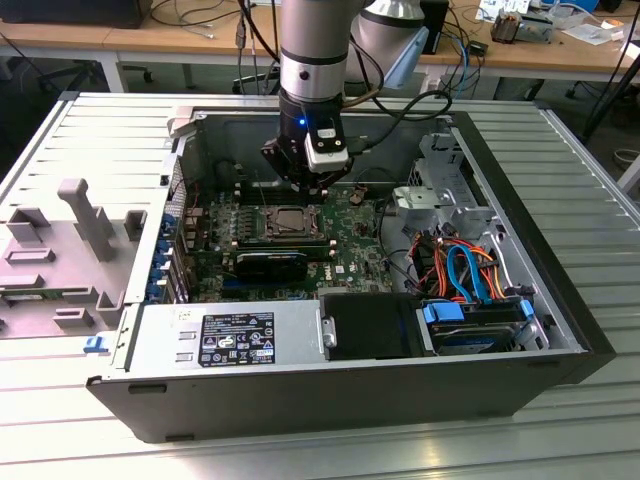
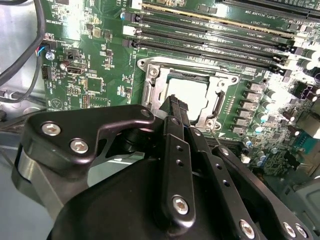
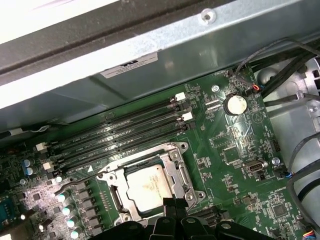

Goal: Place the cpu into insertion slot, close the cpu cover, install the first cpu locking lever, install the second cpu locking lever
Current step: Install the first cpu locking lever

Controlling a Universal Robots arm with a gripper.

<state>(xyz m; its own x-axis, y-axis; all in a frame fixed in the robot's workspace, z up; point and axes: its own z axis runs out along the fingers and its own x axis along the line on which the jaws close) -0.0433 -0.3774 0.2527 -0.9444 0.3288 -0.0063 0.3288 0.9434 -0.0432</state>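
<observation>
Two fingers pressed together, holding nothing — my gripper hangs over the insertion slot, whose cpu lies under the cpu cover.

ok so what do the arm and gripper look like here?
The arm is a silver-grey cylinder with black bands, a pale-blue joint cap, a blue light at the wrist and a white box beside it; black cables trail off it. The gripper is matte black linkage bars with silver screws.
</observation>
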